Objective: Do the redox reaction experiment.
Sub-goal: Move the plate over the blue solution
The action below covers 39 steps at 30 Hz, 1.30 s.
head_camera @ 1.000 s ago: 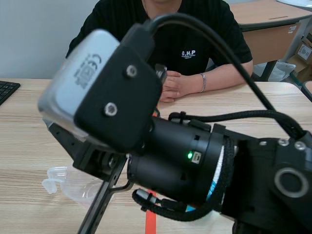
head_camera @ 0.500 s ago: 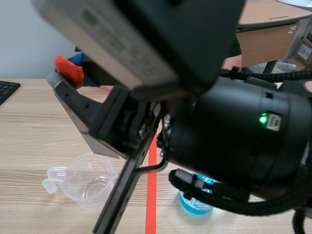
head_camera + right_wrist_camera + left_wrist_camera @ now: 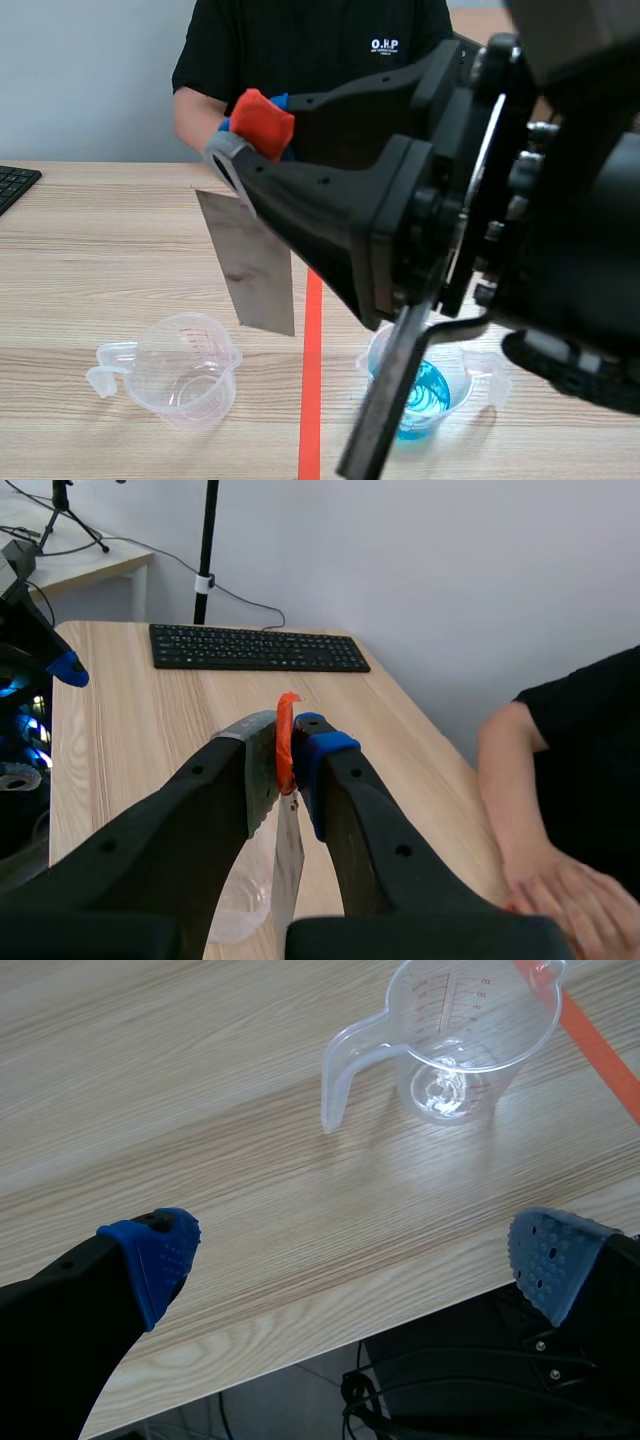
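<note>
My right gripper (image 3: 248,138) is raised over the middle of the table, shut on an orange-red piece at the top of a thin grey metal sheet (image 3: 250,265). The sheet hangs down above and just right of an empty clear measuring cup (image 3: 185,370). A second clear cup holding blue liquid (image 3: 415,395) stands right of the tape line, partly hidden by my right arm. In the right wrist view the fingers (image 3: 285,755) pinch the orange-red piece, with the sheet hanging below it. My left gripper (image 3: 350,1250) is open over the table's near edge, with the empty cup (image 3: 455,1045) ahead of it.
A person in a black shirt (image 3: 300,60) sits across the table, a forearm (image 3: 520,800) resting on it. A black keyboard (image 3: 255,648) lies at the far left. My right arm's bulk (image 3: 520,230) fills the right side of the scene view.
My right arm has swung up and to the right, uncovering the hanging metal sheet and both cups. The person's clasped hands no longer show at the table's middle.
</note>
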Tool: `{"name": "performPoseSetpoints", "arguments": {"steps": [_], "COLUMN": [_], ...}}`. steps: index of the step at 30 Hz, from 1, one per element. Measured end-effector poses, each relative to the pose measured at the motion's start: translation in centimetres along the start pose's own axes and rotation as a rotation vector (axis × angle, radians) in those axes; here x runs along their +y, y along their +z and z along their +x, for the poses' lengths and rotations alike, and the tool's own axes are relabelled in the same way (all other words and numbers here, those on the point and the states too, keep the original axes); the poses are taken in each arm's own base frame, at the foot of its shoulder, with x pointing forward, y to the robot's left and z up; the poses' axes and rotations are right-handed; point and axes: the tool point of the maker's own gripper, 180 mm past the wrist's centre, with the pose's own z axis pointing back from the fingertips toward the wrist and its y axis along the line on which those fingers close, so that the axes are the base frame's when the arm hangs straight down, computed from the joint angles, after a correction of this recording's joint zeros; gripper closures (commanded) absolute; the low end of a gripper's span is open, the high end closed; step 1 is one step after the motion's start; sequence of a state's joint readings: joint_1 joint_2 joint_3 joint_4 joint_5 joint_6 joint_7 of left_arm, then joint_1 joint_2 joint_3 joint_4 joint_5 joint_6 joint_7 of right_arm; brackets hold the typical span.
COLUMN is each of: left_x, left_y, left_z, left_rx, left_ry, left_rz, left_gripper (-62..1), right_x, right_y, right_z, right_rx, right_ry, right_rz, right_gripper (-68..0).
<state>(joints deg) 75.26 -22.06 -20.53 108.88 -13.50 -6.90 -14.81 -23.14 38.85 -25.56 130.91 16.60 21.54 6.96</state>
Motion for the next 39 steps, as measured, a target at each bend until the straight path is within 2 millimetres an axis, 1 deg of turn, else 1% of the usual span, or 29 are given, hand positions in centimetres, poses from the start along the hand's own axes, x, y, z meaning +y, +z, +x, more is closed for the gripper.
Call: {"name": "performPoseSetpoints", "arguments": {"steps": [4,7,13,17,25,29,36,39], "left_x": [0.0,0.0,0.0,0.0,0.0,0.0,0.0,0.0], "left_y": [0.0,0.0,0.0,0.0,0.0,0.0,0.0,0.0], "left_z": [0.0,0.0,0.0,0.0,0.0,0.0,0.0,0.0], "left_rx": [0.000,0.000,0.000,0.000,-0.001,-0.001,0.000,-0.001], "left_ry": [0.000,0.000,0.000,0.000,0.000,0.000,0.000,0.000], "left_rz": [0.000,0.000,0.000,0.000,0.000,0.000,0.000,0.000], "left_gripper": [-62.3,-62.3,-62.3,-62.3,-62.3,-62.3,-62.3,-62.3], "right_x": [-0.6,-1.4,-1.9,-1.9,-3.8,-4.0,-4.8,-5.1], "right_y": [1.0,1.8,3.6,4.6,7.0,7.7,8.4,8.7], "right_z": [-0.7,-1.2,-1.5,-1.4,-1.2,-1.4,-1.3,-1.9], "right_rx": [0.039,0.068,0.103,0.112,0.144,0.173,0.187,0.199], "right_ry": [-0.012,0.002,0.004,0.010,0.076,0.089,0.116,0.106], "right_rz": [-0.015,-0.045,-0.038,-0.036,-0.096,-0.092,-0.116,-0.125], "right_gripper": [-1.7,-1.7,-1.7,-1.7,-1.7,-1.7,-1.7,-1.7]}}
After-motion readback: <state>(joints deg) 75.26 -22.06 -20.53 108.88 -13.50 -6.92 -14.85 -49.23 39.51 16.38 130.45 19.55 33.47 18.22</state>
